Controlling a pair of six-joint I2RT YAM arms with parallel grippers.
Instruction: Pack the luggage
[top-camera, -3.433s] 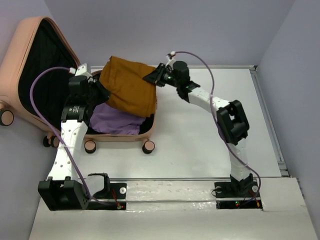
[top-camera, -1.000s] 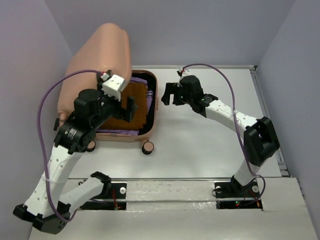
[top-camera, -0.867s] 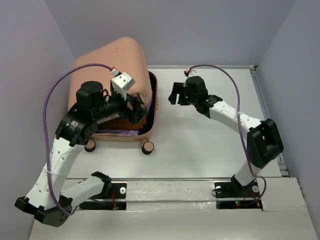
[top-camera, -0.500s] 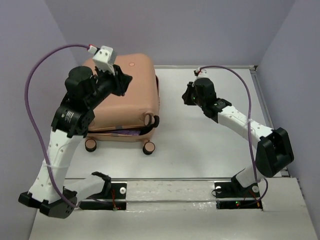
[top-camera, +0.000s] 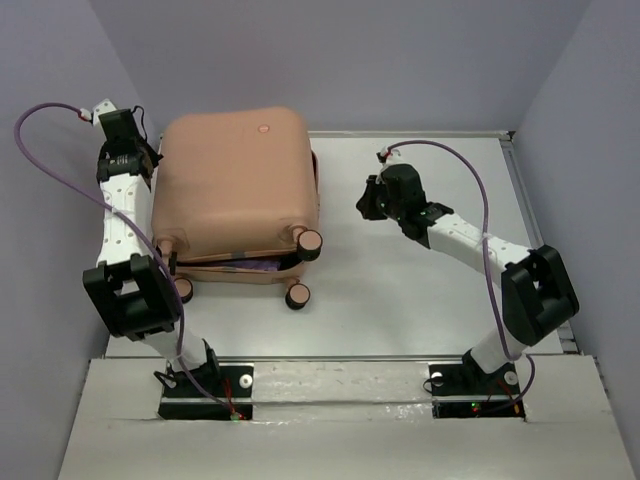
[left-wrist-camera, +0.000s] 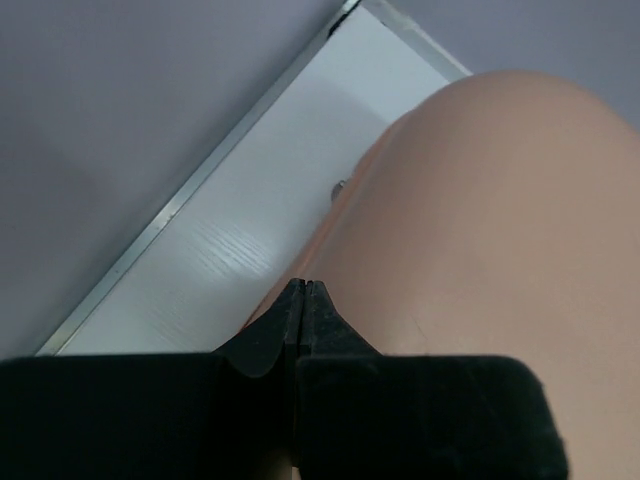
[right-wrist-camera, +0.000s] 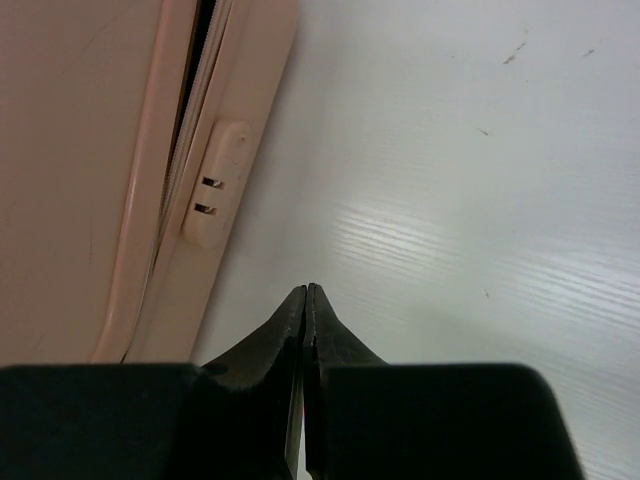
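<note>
The peach-pink luggage (top-camera: 235, 185) lies on the table with its lid down, though a narrow gap stays along the near side. A strip of purple cloth (top-camera: 255, 266) peeks out of that gap. My left gripper (top-camera: 149, 165) is shut and empty at the luggage's far left corner; in the left wrist view its tips (left-wrist-camera: 303, 286) hover just over the curved shell (left-wrist-camera: 480, 220). My right gripper (top-camera: 364, 201) is shut and empty, a short way right of the luggage. In the right wrist view its tips (right-wrist-camera: 306, 290) hang above the table beside the luggage's side seam and its small latch (right-wrist-camera: 214, 196).
Caster wheels (top-camera: 310, 241) stick out at the luggage's near right corner, with others (top-camera: 297, 296) below it. The white table (top-camera: 420, 290) has a raised rim at the back and right (top-camera: 510, 136). Purple walls stand close behind and on both sides.
The lid has swung down over the cloths and now covers them. My left arm has pulled back to the far left corner. Both grippers went from open to shut.
</note>
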